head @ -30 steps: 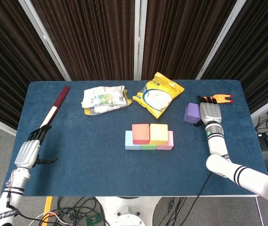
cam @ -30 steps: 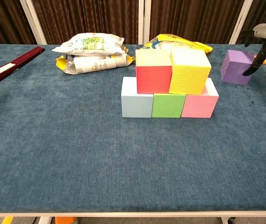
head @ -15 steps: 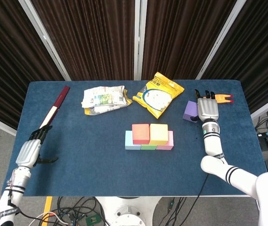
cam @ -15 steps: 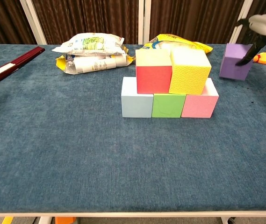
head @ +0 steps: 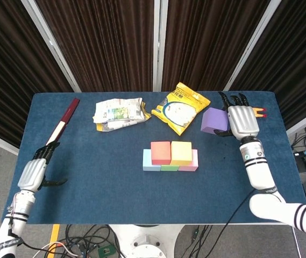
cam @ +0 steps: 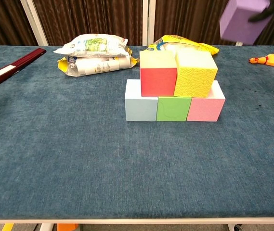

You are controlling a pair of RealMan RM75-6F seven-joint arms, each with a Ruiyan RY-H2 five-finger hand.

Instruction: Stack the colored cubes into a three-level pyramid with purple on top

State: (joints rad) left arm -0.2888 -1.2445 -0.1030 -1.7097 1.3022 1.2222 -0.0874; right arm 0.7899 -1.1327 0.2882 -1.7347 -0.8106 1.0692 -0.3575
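While my right robot hand grips the purple cube up off the surface, the head view shows the stack lying down and to the left of it: red cube and yellow cube side by side on a bottom row of three. My right side is clearly the nearer one; my left robot hand hangs at the far left edge, fingers open and holding nothing. A yellow bag sits just left of the purple cube, so I judge the clear path runs forward of it. From the chest view, the purple cube floats high at upper right, above the second level; the seam between red and yellow is my target, with open room above it.
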